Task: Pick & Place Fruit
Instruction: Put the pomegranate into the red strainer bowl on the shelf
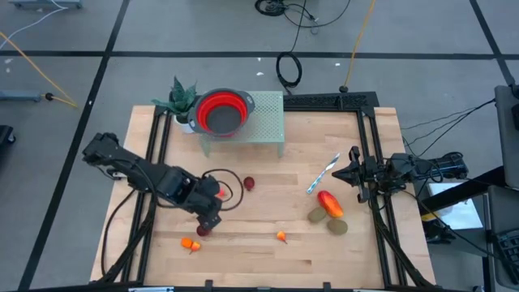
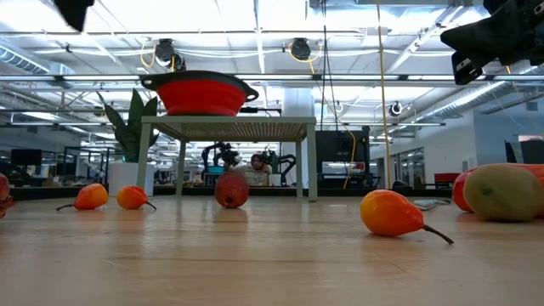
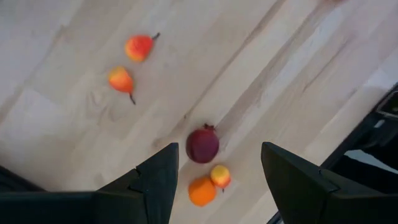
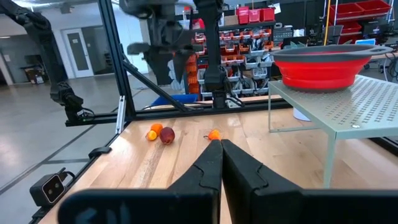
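Note:
My left gripper (image 1: 208, 219) (image 3: 219, 149) hangs open over the table's near left part, pointing down, touching nothing. Below it a dark red round fruit (image 3: 203, 144) (image 1: 203, 230) lies on the wood with a small orange piece (image 3: 201, 191) and a yellow-red piece (image 3: 219, 175) beside it. Two orange pieces (image 3: 138, 46) (image 3: 121, 79) lie farther off. Another dark red fruit (image 1: 249, 183) sits mid-table, and an orange piece (image 1: 281, 237) lies near the front. The red-orange oval (image 1: 330, 203) and two brownish-green ovals (image 1: 317, 215) (image 1: 337, 227) lie at the right. My right gripper (image 1: 354, 172) (image 4: 221, 144) waits shut at the right edge.
A red bowl (image 1: 221, 112) stands on a pale green perforated stand (image 1: 268, 122) at the back, with a potted plant (image 1: 182, 99) to its left. A blue-and-white stick (image 1: 323, 174) lies near my right gripper. Black frame rails (image 1: 369, 146) run along the table's sides.

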### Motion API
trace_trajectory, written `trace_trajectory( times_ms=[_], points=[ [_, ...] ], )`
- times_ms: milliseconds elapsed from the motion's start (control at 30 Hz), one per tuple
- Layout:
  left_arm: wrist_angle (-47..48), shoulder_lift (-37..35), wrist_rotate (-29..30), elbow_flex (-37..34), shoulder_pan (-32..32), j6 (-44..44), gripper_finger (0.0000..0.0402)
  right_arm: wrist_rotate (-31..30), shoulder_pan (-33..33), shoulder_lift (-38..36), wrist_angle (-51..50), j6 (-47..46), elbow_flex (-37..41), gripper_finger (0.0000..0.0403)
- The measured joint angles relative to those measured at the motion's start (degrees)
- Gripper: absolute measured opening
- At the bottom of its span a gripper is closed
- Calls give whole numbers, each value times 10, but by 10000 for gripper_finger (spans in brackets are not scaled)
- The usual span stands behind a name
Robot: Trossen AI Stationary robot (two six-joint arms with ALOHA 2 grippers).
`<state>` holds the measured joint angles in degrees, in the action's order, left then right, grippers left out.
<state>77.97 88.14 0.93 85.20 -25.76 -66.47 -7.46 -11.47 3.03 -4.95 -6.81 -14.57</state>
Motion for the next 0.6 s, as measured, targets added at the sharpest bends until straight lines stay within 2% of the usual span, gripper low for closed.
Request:
trace_trajectory(
  times_ms=[300,433,600],
  points=[
    [-44,0,-23,-85,-45,-57,229,0,0,0,0,0,0,0],
    [-63,0,3,-109,-62,-26,229,0,0,0,0,0,0,0],
    [-62,0,21,-127,-83,66,230,0,0,0,0,0,0,0]
  ],
)
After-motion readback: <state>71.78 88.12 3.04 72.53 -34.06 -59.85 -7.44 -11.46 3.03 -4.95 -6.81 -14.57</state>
